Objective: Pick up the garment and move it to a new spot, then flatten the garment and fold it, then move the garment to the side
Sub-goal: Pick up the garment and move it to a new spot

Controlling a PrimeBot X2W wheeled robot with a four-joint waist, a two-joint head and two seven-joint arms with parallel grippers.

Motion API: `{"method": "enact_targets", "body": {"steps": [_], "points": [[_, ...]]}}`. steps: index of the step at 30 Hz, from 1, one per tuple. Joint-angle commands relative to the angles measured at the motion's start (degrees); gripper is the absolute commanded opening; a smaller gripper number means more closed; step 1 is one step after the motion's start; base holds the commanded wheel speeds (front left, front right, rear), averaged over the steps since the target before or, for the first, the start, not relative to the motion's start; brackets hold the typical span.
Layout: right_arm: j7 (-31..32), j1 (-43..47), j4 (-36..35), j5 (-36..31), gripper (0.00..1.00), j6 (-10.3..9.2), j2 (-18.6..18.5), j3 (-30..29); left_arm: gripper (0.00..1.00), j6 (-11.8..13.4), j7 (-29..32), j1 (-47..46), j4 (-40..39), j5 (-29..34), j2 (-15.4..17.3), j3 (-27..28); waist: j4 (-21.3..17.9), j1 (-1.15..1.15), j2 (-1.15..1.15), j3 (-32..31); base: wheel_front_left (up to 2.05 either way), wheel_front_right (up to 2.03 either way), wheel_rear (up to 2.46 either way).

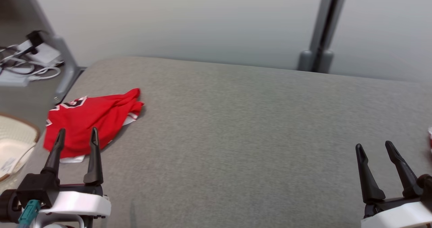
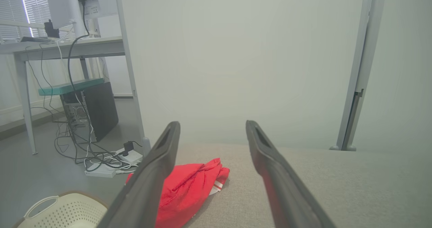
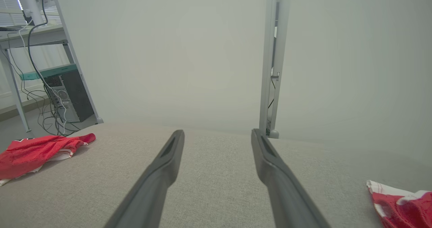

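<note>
A crumpled red garment (image 1: 91,118) with white trim and black-and-white lettering lies at the left end of the grey padded surface (image 1: 243,133). It also appears in the left wrist view (image 2: 185,191) and far left in the right wrist view (image 3: 37,152). My left gripper (image 1: 77,136) hovers open just in front of it, fingertips over its near edge, nothing between them (image 2: 211,130). My right gripper (image 1: 373,147) is open at the lower right above bare surface (image 3: 216,136). A second red-and-white cloth (image 3: 405,201) lies at the right edge, a sliver of it in the head view (image 1: 429,138).
A cream perforated basket (image 1: 13,143) sits off the left edge, also in the left wrist view (image 2: 64,211). Cables and a power strip (image 1: 23,66) lie on the floor beyond. A grey post (image 1: 320,28) stands behind the surface against a pale wall.
</note>
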Motion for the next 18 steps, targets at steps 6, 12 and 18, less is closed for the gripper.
{"method": "enact_targets", "body": {"steps": [6,12,18], "points": [[0.5,-1.0,-0.4,0.6,1.0,-0.02,-0.1,0.6,1.0,-0.9,-1.0,-1.1,1.0,0.1,0.6,1.8,9.2,0.0,0.0,0.3,0.0,0.0,0.0],[0.2,-1.2,0.1,1.2,1.0,-0.02,-0.1,1.0,1.0,-1.6,-1.2,-1.0,1.6,0.5,0.3,2.2,12.4,0.0,0.0,0.2,0.0,0.0,0.0],[0.0,-1.3,0.6,1.3,1.0,-0.02,-0.1,1.1,1.0,-2.1,-1.3,-1.2,2.0,0.8,0.1,2.7,13.4,0.0,0.0,0.1,0.0,0.0,0.0]]}}
